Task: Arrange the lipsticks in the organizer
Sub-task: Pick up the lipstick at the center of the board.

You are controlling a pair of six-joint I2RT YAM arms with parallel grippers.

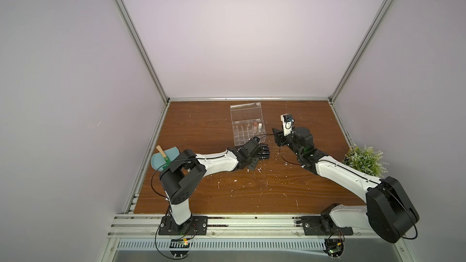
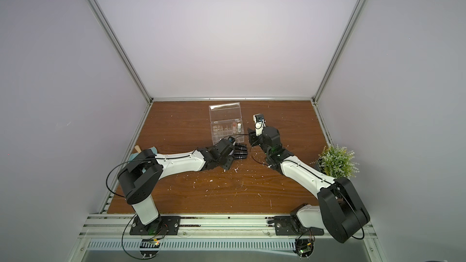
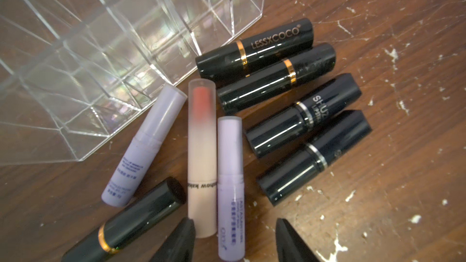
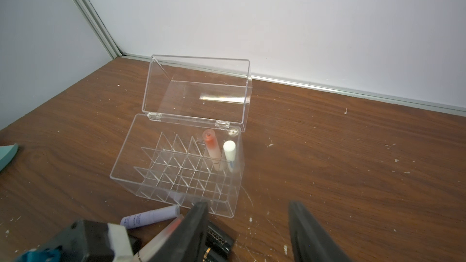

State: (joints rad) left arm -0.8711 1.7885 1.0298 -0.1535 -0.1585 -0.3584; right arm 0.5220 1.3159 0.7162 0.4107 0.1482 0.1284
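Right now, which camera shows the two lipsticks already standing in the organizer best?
The right wrist view: the pink lipstick and white lipstick stand side by side in the organizer, close and unblocked. Both top views show them tiny. The left wrist view catches only empty compartments.

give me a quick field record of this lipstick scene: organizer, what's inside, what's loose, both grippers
organizer: clear, lid open, on the wooden table
inside: pink-topped tube and white tube, upright, side by side at one end
loose, left wrist view: five black tubes, two lilac tubes, one beige tube, lying beside the organizer
left gripper: open, above the loose tubes
right gripper: open, empty, facing the organizer
other: teal dustpan, plant
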